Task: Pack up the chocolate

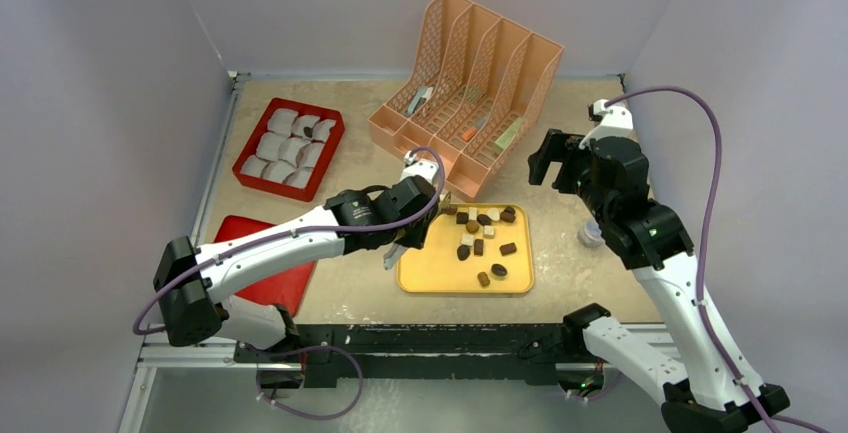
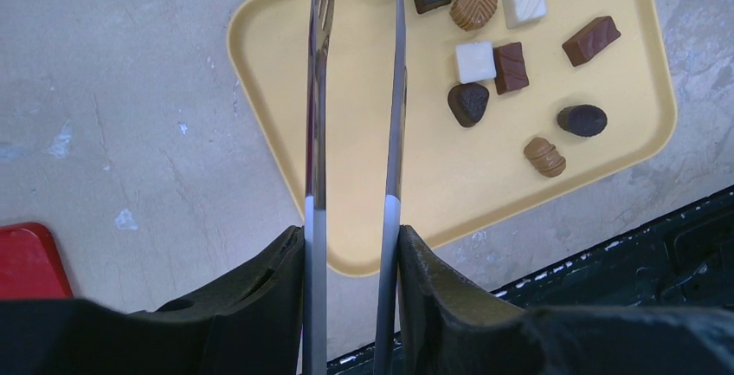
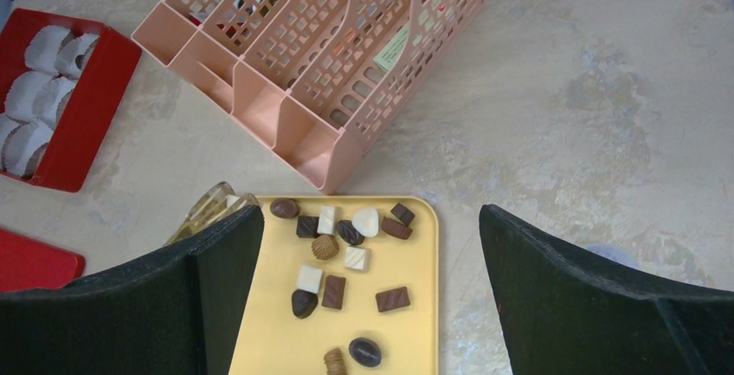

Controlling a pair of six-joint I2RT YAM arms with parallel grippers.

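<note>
Many chocolates (image 2: 511, 67) lie loose on the tray (image 2: 346, 132). The left gripper (image 2: 350, 241) is clamped on tweezers (image 2: 317, 89) aimed at the far cluster; the right gripper (image 3: 368, 212) gapes wide. Risk: in crowded pieces the blades may nudge neighbours or pinch two, and smooth shells may slip.

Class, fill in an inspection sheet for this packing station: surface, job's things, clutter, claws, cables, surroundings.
Surface: beige table, worn and blotchy.
Job's things: chocolate loose on yellow tray; red box of white cup liners, one holding a dark chocolate, the rest look empty; flat red piece at near left.
Clutter: peach file organiser behind tray, small items in its slots.
Claws: left claw grips tweezers pointing across tray; right claw wide open, empty.
Cables: purple cables loop off both arms, clear of tray.
Surroundings: plain pale walls; nothing else seen.
</note>
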